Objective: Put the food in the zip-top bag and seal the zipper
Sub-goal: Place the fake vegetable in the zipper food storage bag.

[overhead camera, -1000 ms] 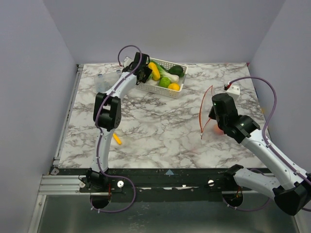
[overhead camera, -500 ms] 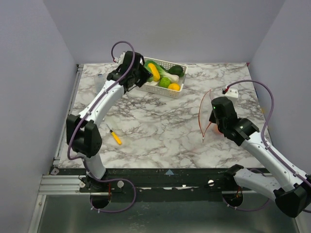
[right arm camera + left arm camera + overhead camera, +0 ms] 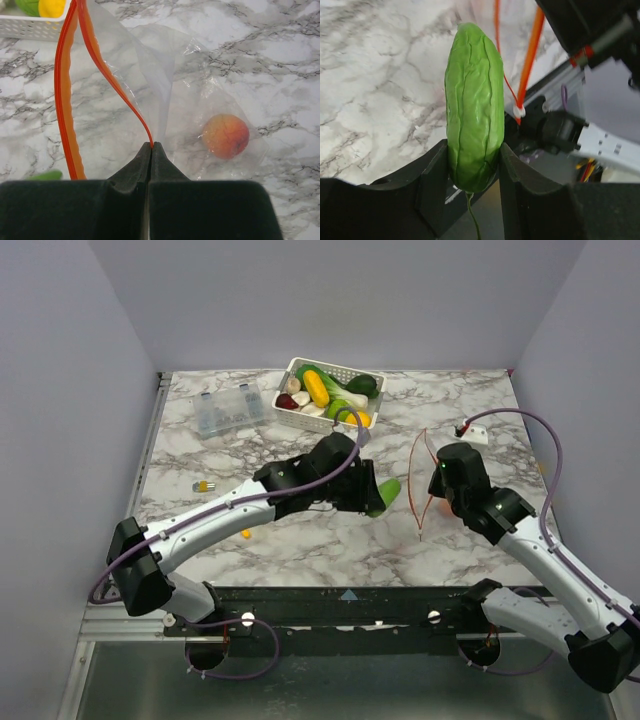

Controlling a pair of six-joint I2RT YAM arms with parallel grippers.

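My left gripper is shut on a green toy cucumber, holding it just left of the bag's mouth; the cucumber also shows in the top view. My right gripper is shut on the red-orange zipper of the clear zip-top bag and lifts one lip, so the mouth gapes toward the left. An orange-red toy fruit lies inside the bag on the table. More toy food sits in the white basket at the back.
A clear compartment box lies at the back left. A small yellow item and a yellow-handled tool lie on the marble near the left arm. A white block with a cable sits behind the bag.
My left arm swung from the basket at the back down to the middle, carrying the green cucumber to the bag's mouth. My right gripper stayed holding the zipper, shifting slightly.
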